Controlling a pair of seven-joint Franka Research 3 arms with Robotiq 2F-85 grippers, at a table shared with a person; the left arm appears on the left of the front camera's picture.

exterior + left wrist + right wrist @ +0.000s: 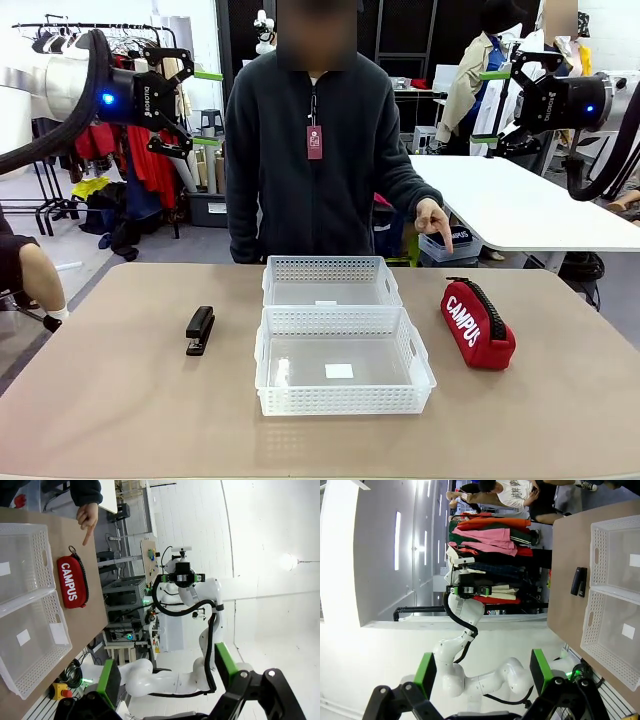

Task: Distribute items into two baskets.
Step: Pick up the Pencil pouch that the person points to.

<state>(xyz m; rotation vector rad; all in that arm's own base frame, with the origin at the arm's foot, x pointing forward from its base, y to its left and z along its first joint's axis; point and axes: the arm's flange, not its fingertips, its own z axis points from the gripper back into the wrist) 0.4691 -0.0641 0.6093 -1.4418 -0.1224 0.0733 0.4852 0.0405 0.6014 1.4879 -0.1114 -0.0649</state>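
Observation:
Two white lattice baskets stand end to end mid-table, the far basket [330,268] touching the near basket [345,400]; both hold only a small white label. A black stapler [199,330] lies left of them. The red CAMPUS pouch [477,325] lies to their right, and the person's hand [433,220] points down at it. My left gripper [208,108] hangs open high at the upper left, my right gripper [490,108] open high at the upper right. The left wrist view has its gripper [167,680], the pouch [72,582] and a basket [42,555]. In the right wrist view are its gripper [482,675] and the stapler [579,581].
The person stands at the far edge of the tan table [120,420], right behind the baskets. A white table [520,200] and a clothes rack [140,150] stand farther back. Someone's knee [35,275] shows at the left edge.

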